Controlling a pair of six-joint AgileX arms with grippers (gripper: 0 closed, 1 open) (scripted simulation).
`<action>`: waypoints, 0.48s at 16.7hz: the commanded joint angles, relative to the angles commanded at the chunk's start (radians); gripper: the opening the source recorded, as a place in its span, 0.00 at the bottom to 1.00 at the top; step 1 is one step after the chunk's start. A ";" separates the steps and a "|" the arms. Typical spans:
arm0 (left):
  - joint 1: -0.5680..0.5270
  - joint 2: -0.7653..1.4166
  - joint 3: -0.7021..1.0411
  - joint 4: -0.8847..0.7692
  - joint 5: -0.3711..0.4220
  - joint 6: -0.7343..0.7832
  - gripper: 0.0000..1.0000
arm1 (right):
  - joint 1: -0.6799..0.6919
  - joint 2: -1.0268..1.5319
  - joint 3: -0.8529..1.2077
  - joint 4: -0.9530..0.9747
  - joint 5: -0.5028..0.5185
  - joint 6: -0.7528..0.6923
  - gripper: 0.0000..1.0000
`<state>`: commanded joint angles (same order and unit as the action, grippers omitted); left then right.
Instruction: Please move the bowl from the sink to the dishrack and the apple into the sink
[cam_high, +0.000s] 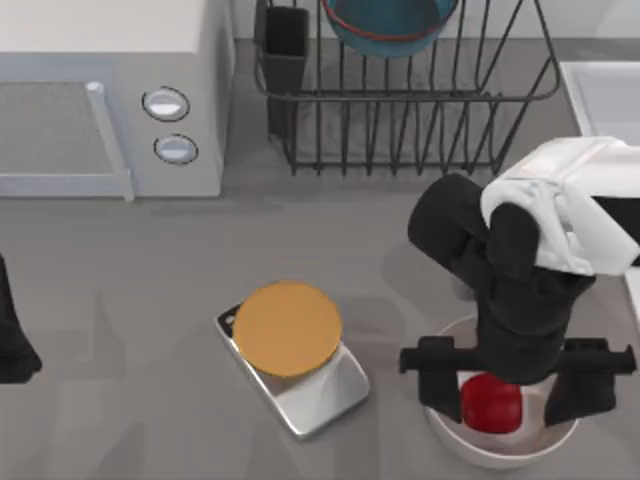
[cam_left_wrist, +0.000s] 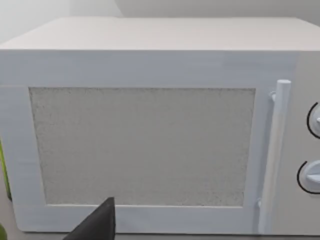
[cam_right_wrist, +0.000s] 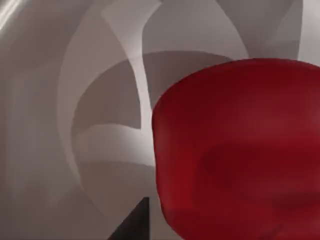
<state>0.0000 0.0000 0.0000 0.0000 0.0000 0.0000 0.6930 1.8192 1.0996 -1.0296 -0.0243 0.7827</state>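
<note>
Presently, the right claw (cam_high: 492, 385) is being held spread wide astride the small glossy red apple (cam_high: 491, 404), seated in the plain white bowl (cam_high: 470, 445) on the counter's right; the round teal-blue bowl (cam_high: 390, 28) is already being carried by the black wire dishrack (cam_high: 400, 130).

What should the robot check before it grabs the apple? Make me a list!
1. Bowl already in the dishrack: ok.
2. Apple in reach, lying in the white bowl: ok.
3. Right gripper over the apple, a finger on either side: ok.
4. Fingers spread wider than the apple: ok.
5. Fingers low enough to close on the apple: cannot tell.
6. Sink free to take the apple: cannot tell, just its corner shows.
</note>
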 joint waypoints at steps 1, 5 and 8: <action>0.000 0.000 0.000 0.000 0.000 0.000 1.00 | -0.005 0.027 -0.036 0.028 -0.007 0.008 1.00; 0.000 0.000 0.000 0.000 0.000 0.000 1.00 | -0.005 0.126 -0.135 0.167 -0.024 0.018 1.00; 0.000 0.000 0.000 0.000 0.000 0.000 1.00 | 0.014 0.151 -0.138 0.274 -0.014 0.002 1.00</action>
<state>0.0000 0.0000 0.0000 0.0000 0.0000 0.0000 0.7075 1.9703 0.9617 -0.7554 -0.0380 0.7848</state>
